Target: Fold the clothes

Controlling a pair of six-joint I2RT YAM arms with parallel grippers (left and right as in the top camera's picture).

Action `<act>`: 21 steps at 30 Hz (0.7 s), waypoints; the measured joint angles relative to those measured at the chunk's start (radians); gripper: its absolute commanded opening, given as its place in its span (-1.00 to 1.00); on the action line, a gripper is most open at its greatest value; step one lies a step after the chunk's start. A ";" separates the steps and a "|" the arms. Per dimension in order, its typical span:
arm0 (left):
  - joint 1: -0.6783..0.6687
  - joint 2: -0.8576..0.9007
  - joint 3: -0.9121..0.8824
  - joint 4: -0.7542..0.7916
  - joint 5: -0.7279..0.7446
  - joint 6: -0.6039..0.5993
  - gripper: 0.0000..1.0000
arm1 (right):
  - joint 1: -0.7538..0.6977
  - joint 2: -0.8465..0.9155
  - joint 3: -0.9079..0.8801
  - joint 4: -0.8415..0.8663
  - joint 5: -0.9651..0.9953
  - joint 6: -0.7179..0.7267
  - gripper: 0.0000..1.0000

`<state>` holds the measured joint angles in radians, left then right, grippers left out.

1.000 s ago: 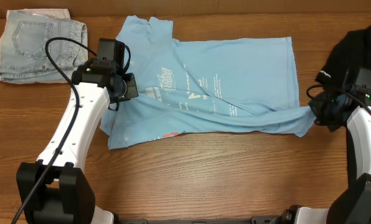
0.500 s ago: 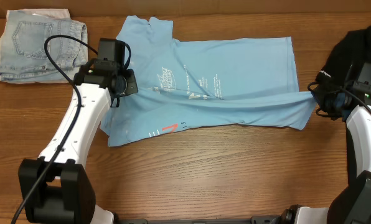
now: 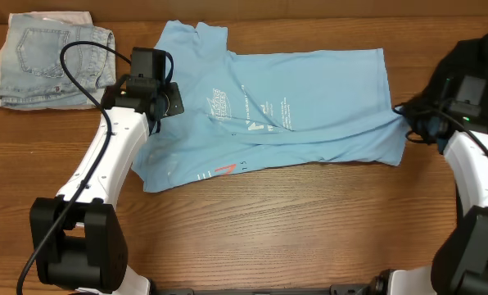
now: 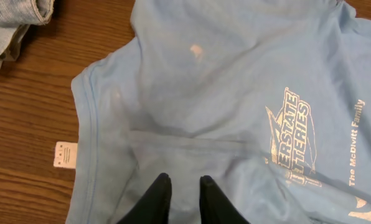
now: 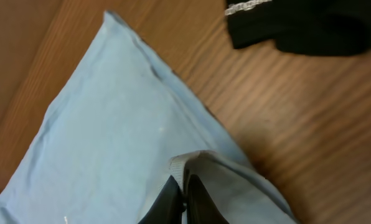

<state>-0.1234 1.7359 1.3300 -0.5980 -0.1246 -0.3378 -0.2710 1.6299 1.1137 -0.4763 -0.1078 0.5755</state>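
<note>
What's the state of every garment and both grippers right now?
light blue T-shirt: spread on the table, creased along its near edge, one hem corner pinched.
black T-shirt: crumpled heap at the right edge, unfolded.
denim shorts: folded, far left corner.
left gripper: fingers slightly parted over the blue shirt, nothing gripped.
right gripper: shut on the blue shirt's hem corner.

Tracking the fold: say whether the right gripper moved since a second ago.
Yes: the right gripper, clamping the blue T-shirt, shifted up-frame, judged against the black T-shirt.

Wood table [image 3: 309, 221]: blue T-shirt [image 3: 309, 90], denim shorts [image 3: 47, 61], probably black T-shirt [image 3: 473, 65].
</note>
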 measured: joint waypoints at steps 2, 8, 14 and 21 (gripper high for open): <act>0.000 0.000 0.000 0.012 0.000 0.000 -0.39 | 0.020 0.018 0.000 0.035 0.000 0.000 -0.59; 0.000 0.000 0.000 0.011 0.003 0.000 0.43 | 0.027 0.029 0.011 0.056 0.005 -0.014 0.80; 0.001 0.000 0.000 -0.111 0.069 0.001 0.44 | -0.024 0.029 0.101 -0.161 0.015 -0.045 0.86; -0.009 0.034 0.000 -0.240 0.184 0.014 -0.49 | -0.036 0.037 0.128 -0.296 0.006 -0.054 -0.81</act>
<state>-0.1322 1.7695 1.3300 -0.8383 0.0597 -0.3237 -0.3069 1.6669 1.2419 -0.7719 -0.1017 0.5213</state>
